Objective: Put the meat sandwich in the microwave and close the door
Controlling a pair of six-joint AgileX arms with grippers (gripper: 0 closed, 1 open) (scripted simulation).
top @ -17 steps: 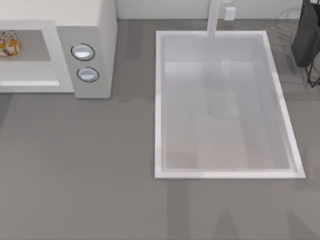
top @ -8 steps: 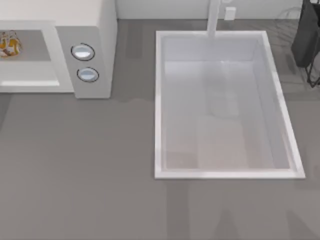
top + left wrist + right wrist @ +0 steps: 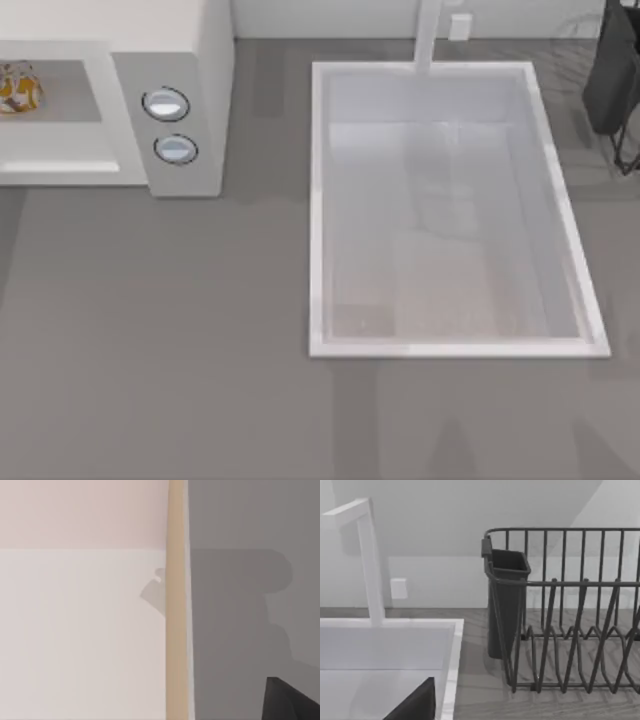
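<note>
The meat sandwich [image 3: 18,87] sat inside the microwave [image 3: 190,60] (left of its knobs [image 3: 166,103]); gripper fingers couldn't be judged.

A pale tan vertical strip [image 3: 176,630] runs the full height of the left wrist view. To one side of it lies a flat surface, pinkish above and off-white below [image 3: 80,640]. To the other side is a grey surface [image 3: 240,530] carrying a broad, blocky shadow [image 3: 235,595]. A dark angular shape [image 3: 290,702] occupies one corner; what it is cannot be determined.
</note>
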